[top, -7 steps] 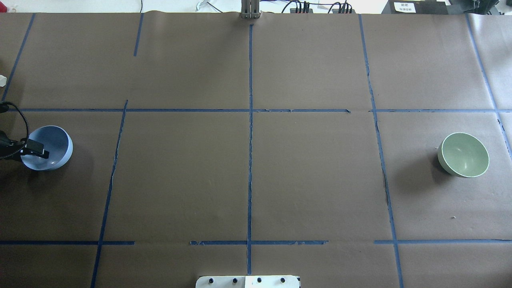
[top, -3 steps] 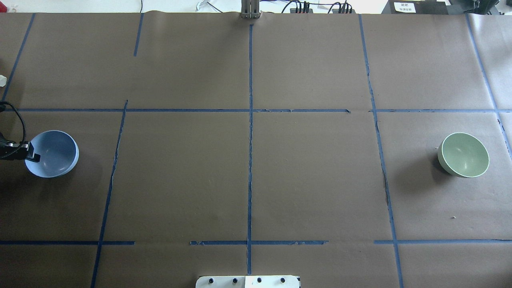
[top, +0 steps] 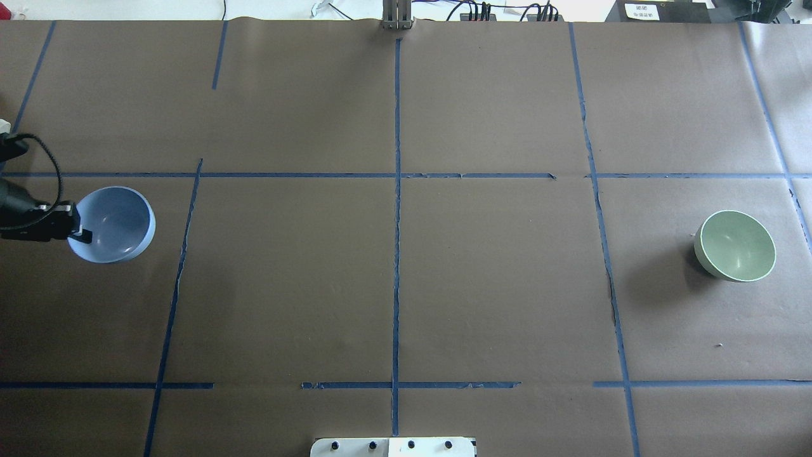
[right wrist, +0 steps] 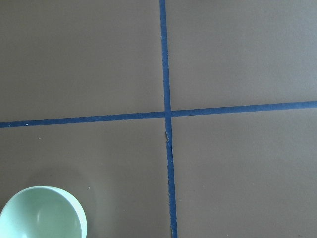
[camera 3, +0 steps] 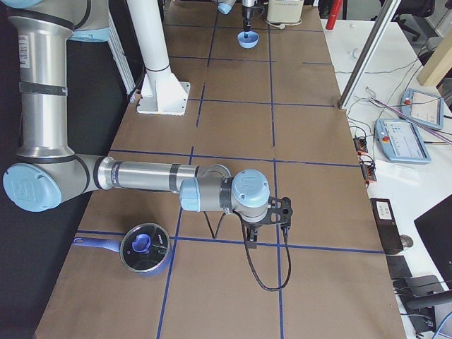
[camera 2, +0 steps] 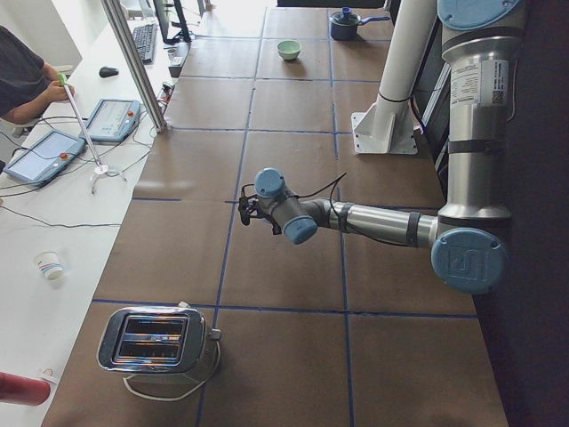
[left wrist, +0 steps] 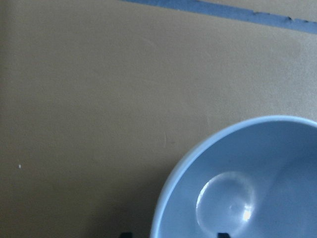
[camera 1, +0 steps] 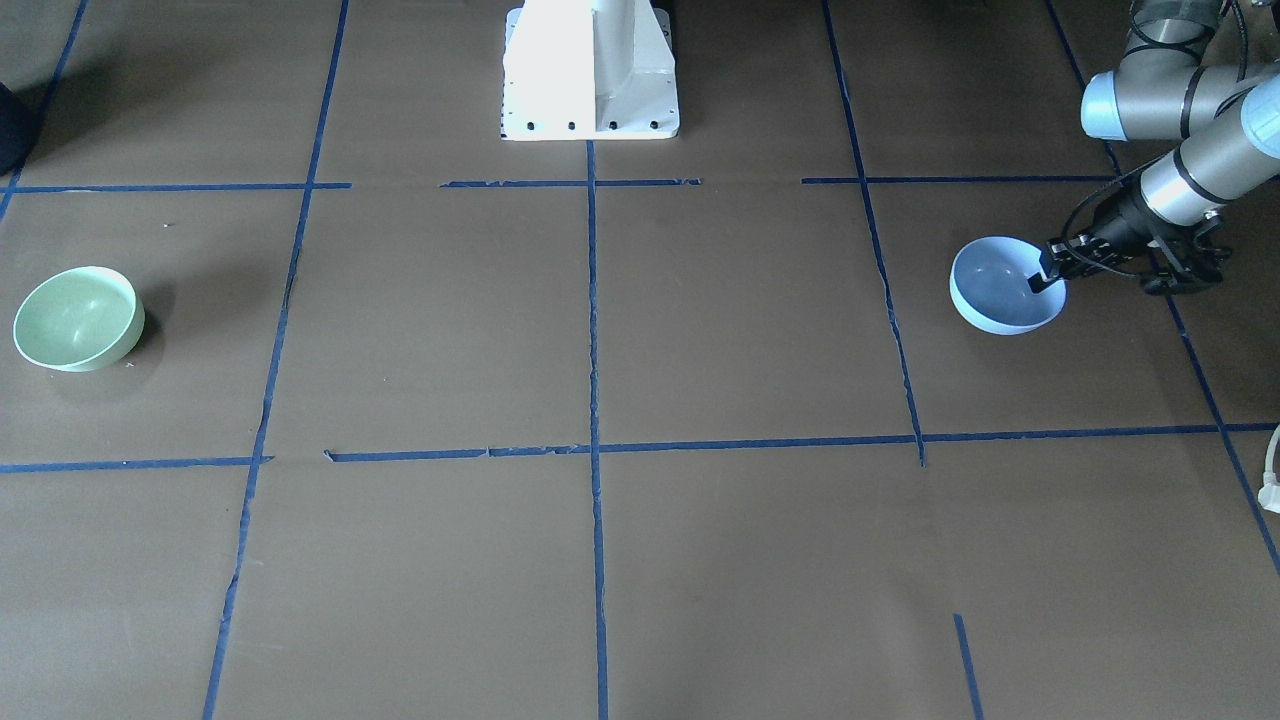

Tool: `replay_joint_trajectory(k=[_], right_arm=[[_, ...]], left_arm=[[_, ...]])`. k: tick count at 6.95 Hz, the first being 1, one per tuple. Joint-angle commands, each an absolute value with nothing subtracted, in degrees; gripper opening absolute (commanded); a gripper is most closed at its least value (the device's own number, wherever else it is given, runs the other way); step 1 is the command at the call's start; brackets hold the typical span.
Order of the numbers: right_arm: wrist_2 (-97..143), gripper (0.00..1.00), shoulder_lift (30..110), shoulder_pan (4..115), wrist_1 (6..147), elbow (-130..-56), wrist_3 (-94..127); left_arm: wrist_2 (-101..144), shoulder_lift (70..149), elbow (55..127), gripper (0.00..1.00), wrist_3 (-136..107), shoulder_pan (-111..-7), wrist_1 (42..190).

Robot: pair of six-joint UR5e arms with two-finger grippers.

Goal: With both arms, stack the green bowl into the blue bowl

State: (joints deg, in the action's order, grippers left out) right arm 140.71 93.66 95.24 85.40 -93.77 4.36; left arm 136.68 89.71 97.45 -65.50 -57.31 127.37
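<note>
The blue bowl [top: 117,222] is at the table's left side, upright, and also shows in the front view [camera 1: 1000,295]. My left gripper [top: 77,232] is shut on the blue bowl's near-left rim, one finger inside and one outside; the left wrist view shows the bowl [left wrist: 247,188] close below. The green bowl [top: 736,245] sits alone at the far right and also shows in the front view [camera 1: 75,318]. It is at the lower left of the right wrist view [right wrist: 42,215]. My right gripper [camera 3: 254,224] shows only in the exterior right view, open and empty.
The white pedestal base [camera 1: 590,70] stands at the robot's side of the table. A toaster [camera 2: 156,342] sits beyond the left arm. A blue lidded pot [camera 3: 145,247] sits by the right arm. Blue tape lines cross the brown paper.
My left gripper has moved right and up, carrying the blue bowl by its rim. The green bowl has not moved.
</note>
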Motion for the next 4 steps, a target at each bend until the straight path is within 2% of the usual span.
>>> replay_joint_trajectory(k=[1, 4], right_arm=[[140.7, 1.00, 93.5, 95.2, 85.4, -93.8, 6.2], [141.2, 1.00, 93.5, 95.2, 85.5, -93.7, 6.2]], left_arm=[[136.9, 103.9, 97.7, 0.00, -78.1, -55.1, 119.7], [125.5, 122.6, 88.6, 0.00, -94.6, -41.6, 118.6]])
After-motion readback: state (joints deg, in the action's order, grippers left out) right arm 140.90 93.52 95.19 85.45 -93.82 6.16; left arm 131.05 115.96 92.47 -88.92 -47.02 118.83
